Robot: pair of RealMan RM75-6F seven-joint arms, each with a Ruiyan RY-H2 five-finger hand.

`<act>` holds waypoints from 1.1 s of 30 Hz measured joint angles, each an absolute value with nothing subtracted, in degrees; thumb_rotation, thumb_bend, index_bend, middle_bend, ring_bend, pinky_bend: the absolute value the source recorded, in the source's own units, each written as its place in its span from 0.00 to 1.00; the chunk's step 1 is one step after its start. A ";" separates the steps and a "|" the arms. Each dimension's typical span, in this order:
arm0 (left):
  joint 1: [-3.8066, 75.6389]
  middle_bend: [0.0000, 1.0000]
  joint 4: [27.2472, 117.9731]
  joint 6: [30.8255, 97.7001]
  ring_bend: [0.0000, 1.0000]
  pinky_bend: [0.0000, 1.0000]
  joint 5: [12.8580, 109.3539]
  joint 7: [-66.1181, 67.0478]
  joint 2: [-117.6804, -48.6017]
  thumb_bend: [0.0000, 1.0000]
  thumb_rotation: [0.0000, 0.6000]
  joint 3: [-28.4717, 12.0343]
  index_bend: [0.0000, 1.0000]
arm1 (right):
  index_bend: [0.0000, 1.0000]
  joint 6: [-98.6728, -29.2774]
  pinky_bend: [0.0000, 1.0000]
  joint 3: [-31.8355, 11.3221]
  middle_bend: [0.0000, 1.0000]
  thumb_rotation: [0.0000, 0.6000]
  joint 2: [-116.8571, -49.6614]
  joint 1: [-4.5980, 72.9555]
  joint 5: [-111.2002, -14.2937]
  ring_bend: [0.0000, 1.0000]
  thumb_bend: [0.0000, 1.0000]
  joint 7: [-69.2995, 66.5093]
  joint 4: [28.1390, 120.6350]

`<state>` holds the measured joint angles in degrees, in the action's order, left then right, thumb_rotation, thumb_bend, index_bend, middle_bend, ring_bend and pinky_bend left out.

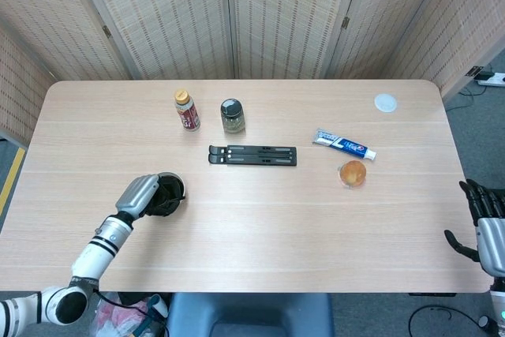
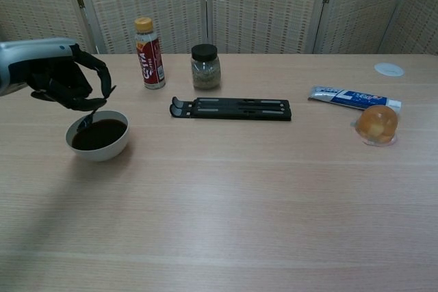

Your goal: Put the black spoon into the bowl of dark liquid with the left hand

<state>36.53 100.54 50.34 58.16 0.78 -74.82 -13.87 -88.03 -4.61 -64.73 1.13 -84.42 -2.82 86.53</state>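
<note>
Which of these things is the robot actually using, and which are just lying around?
In use: left hand, black spoon, bowl of dark liquid.

Lying about: drink bottle, jar, black rack, toothpaste tube, orange cup, white lid.

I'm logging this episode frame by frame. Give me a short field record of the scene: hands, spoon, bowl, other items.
left hand: above the bowl, holding the black spoon
spoon: tip down at the bowl's rim
white bowl of dark liquid: on the table, front left
right hand: off the table's right edge, holding nothing
other items: black folding stand, toothpaste tube
</note>
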 measured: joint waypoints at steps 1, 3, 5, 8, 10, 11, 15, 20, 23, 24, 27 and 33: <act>37.04 1.00 99.48 50.25 0.94 1.00 57.98 0.89 -75.70 0.59 1.00 -14.00 0.65 | 0.03 -88.17 0.12 -4.63 0.07 1.00 -64.63 1.01 -84.35 0.09 0.17 -2.81 86.66; 38.20 1.00 96.88 50.08 0.94 1.00 57.33 1.26 -77.82 0.59 1.00 -14.28 0.66 | 0.03 -88.55 0.12 -4.65 0.07 1.00 -64.45 0.72 -84.26 0.09 0.17 -2.78 86.88; 39.13 1.00 94.65 49.85 0.94 1.00 56.47 1.49 -79.56 0.59 1.00 -14.53 0.66 | 0.03 -88.90 0.12 -4.67 0.07 1.00 -64.37 0.49 -84.23 0.09 0.17 -2.81 86.98; 40.46 1.00 91.17 49.20 0.94 1.00 54.82 1.60 -82.03 0.59 1.00 -14.84 0.66 | 0.04 -89.33 0.12 -4.66 0.07 1.00 -64.37 0.09 -84.14 0.09 0.17 -3.01 86.97; 41.20 1.00 88.92 48.70 0.94 1.00 53.87 1.66 -83.46 0.59 1.00 -14.92 0.66 | 0.04 -89.40 0.12 -4.64 0.07 1.00 -64.42 -0.06 -84.08 0.09 0.17 -3.11 86.89; 41.47 1.00 87.98 48.55 0.94 1.00 53.54 1.70 -84.02 0.59 1.00 -14.93 0.66 | 0.04 -89.42 0.12 -4.63 0.07 1.00 -64.45 -0.10 -84.07 0.09 0.17 -3.12 86.87; 42.32 1.00 83.56 48.13 0.94 1.00 51.88 1.83 -86.45 0.59 1.00 -14.95 0.67 | 0.03 -89.48 0.12 -4.63 0.07 1.00 -64.53 -0.20 -84.16 0.09 0.17 -3.24 86.76; 42.63 1.00 79.29 47.43 0.94 1.00 49.93 1.75 -88.11 0.59 1.00 -14.73 0.67 | 0.03 -89.37 0.12 -4.71 0.07 1.00 -64.55 -0.18 -84.15 0.09 0.17 -3.31 86.68; 42.28 1.00 77.75 47.18 0.94 1.00 49.01 1.49 -88.53 0.59 1.00 -14.43 0.67 | 0.03 -89.10 0.12 -4.74 0.07 1.00 -64.59 -0.03 -84.18 0.09 0.17 -3.26 86.64; 41.99 1.00 77.63 47.19 0.94 1.00 48.95 1.33 -88.50 0.59 1.00 -14.29 0.67 | 0.03 -89.07 0.12 -4.76 0.07 1.00 -64.60 0.03 -84.26 0.09 0.17 -3.22 86.64; 41.30 1.00 77.92 47.34 0.94 1.00 49.19 1.15 -87.99 0.59 1.00 -13.84 0.67 | 0.04 -88.97 0.12 -4.81 0.07 1.00 -64.63 0.15 -84.39 0.09 0.17 -3.16 86.65; 40.42 1.00 80.05 47.64 0.94 1.00 50.35 0.98 -87.18 0.59 1.00 -13.01 0.67 | 0.03 -88.64 0.12 -4.78 0.07 1.00 -64.87 0.29 -84.44 0.09 0.17 -3.26 86.44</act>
